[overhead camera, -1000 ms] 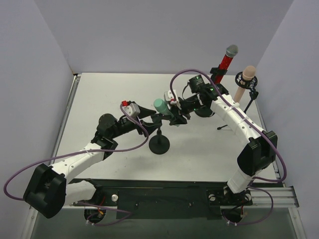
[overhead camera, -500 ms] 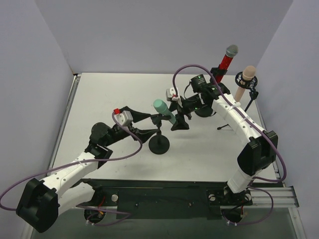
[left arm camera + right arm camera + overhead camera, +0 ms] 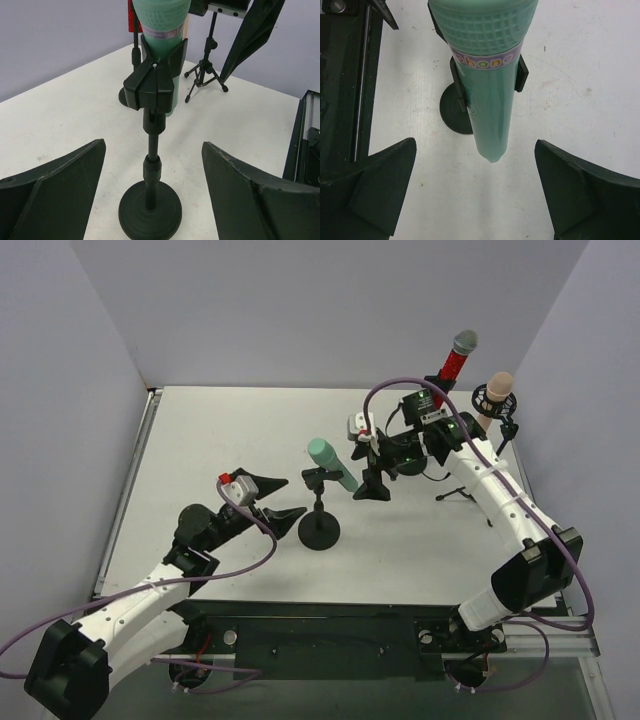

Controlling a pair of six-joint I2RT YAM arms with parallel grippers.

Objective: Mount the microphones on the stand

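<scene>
The mint-green microphone sits tilted in the clip of a black round-base stand at mid-table. Nothing grips it. My left gripper is open just left of the stand, with the pole just beyond its spread fingertips, untouched. My right gripper is open to the microphone's right, facing its tail end, clear of it. The glittery red microphone stands upright in a holder at the back right. Beside it, the peach-pink microphone sits in a ring mount.
A small black tripod stands on the table under the right arm, also in the left wrist view as the tripod. A black rail runs along the near edge. Grey walls close in the back and both sides.
Both grippers have opened and backed off the mint-green microphone, which stays in the clip. The left arm drew back toward the near left; the right gripper moved right.
</scene>
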